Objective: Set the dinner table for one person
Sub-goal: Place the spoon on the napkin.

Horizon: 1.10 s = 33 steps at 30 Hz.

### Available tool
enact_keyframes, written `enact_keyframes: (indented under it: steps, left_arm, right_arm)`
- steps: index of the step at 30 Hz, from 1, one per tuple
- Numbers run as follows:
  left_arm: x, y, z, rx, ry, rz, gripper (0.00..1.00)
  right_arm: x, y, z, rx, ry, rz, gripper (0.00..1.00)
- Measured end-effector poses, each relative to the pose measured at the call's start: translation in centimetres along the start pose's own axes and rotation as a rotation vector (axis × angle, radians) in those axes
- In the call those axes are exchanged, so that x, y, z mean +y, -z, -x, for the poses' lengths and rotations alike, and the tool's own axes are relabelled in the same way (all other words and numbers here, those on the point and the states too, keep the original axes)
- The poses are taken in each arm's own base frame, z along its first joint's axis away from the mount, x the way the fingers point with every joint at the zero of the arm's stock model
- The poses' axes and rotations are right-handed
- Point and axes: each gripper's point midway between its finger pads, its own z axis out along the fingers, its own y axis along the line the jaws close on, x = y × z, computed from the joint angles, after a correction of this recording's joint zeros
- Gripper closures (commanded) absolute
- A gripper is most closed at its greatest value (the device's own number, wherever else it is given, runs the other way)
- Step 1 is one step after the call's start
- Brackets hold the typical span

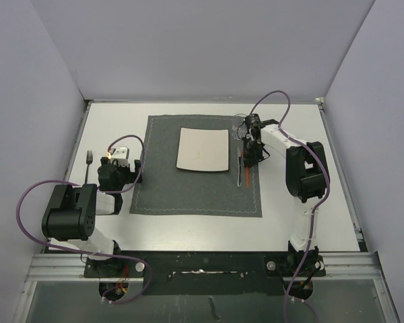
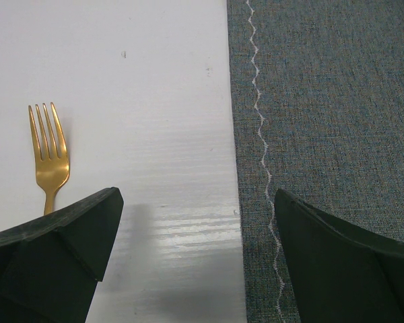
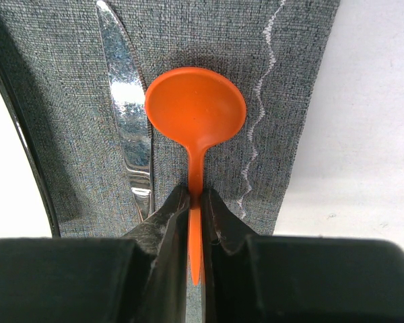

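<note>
Orange spoon [image 3: 196, 111] clamped by its handle in right gripper [image 3: 195, 222], knife [image 3: 128, 101] just left of jaws. Left gripper [image 2: 195, 222] spread wide over white dinner table [image 2: 155, 101], gold fork [image 2: 50, 161] beside left jaw.

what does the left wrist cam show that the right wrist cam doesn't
Only the left wrist view: a gold fork lying on the bare dinner table, off the placemat, with the left end effector open and empty.

Only the right wrist view: the right end effector shut on the handle of an orange spoon, and a silver knife lying beside the spoon on the placemat.

Both: the grey placemat's zigzag-stitched edge with white tabletop next to it.
</note>
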Motion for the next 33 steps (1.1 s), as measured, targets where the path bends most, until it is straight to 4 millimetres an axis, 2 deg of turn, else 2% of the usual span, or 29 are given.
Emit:
enact_keyframes:
  steps: [3,10,15,25,27,30,33]
  left_arm:
    - [0.0,0.0,0.0,0.000,0.000,0.000,0.02]
    - [0.0,0.0,0.0,0.000,0.000,0.000,0.02]
    - [0.0,0.0,0.0,0.000,0.000,0.000,0.02]
    - [0.0,0.0,0.0,0.000,0.000,0.000,0.02]
    - [0.0,0.0,0.0,0.000,0.000,0.000,0.02]
    - [0.0,0.0,0.0,0.000,0.000,0.000,0.02]
    - [0.0,0.0,0.0,0.000,0.000,0.000,0.02]
  right_arm:
    - [0.0,0.0,0.0,0.000,0.000,0.000,1.00]
    - [0.0,0.0,0.0,-0.001,-0.001,0.000,0.86]
    - [0.0,0.0,0.0,-0.002,-0.006,0.000,0.65]
    - [0.2,0.0,0.1,-0.005,-0.014,0.001,0.44]
    - [0.2,0.0,0.2,-0.008,-0.021,0.001,0.33]
    - [0.1,0.3,0.4,-0.023,-0.030,-0.004,0.09]
    - [-0.4,1.2,0.8,-0.048,-0.029,-0.025,0.03]
